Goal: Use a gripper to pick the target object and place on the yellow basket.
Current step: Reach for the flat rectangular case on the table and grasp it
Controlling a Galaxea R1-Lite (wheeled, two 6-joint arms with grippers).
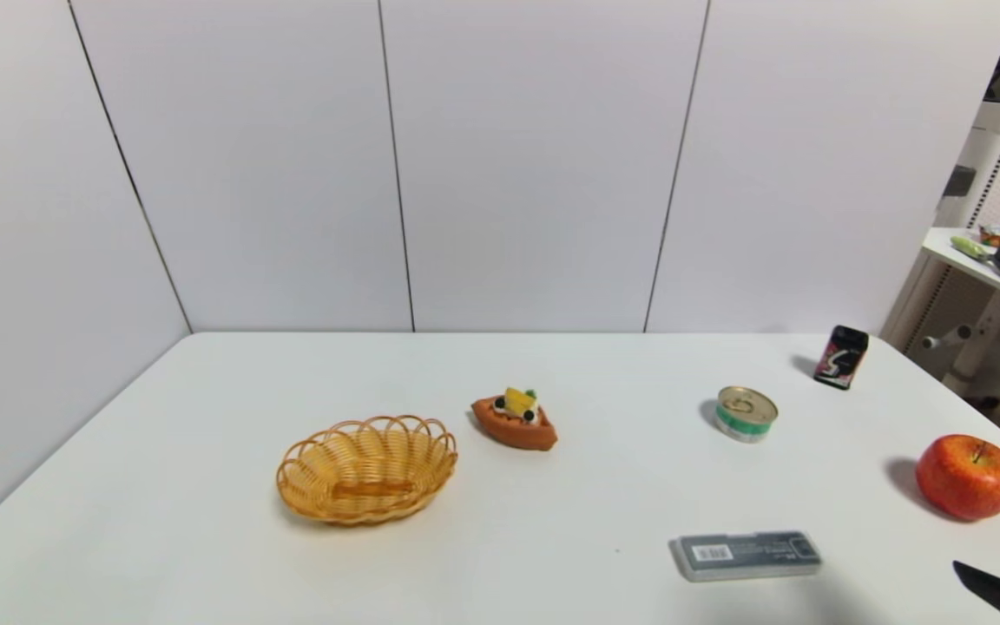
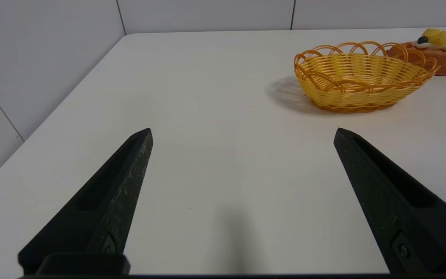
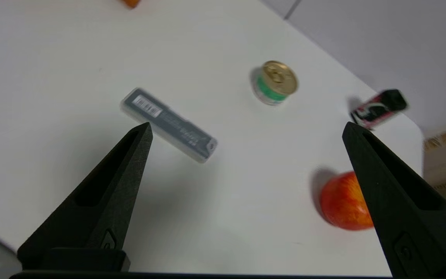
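The grey case (image 1: 747,555) lies flat on the white table (image 1: 205,521), near the front edge on the robot's right side. Its white barcode label is at the end that points toward the left. Nothing touches it.

The right gripper (image 3: 246,130) is above the table near the front right corner, and only a black tip of it shows in the head view (image 1: 999,592). Its two black fingers are wide apart and hold nothing. In the right wrist view the case (image 3: 168,124) lies on the table past one fingertip, not between the fingers and not in contact with them.

The left gripper (image 2: 242,131) is low over the left part of the table, and its fingers are also spread wide with nothing between them.

The yellow basket (image 1: 366,469) stands on the left half of the table, well apart from the case, and it is empty. Just beside it, farther back, is an orange toy tart (image 1: 514,422) with fruit on top.

On the right side, a round tin (image 1: 746,413) with a green band stands behind the case, a small black packet (image 1: 841,357) stands upright near the far right corner, and a red apple (image 1: 968,476) rests near the right edge.
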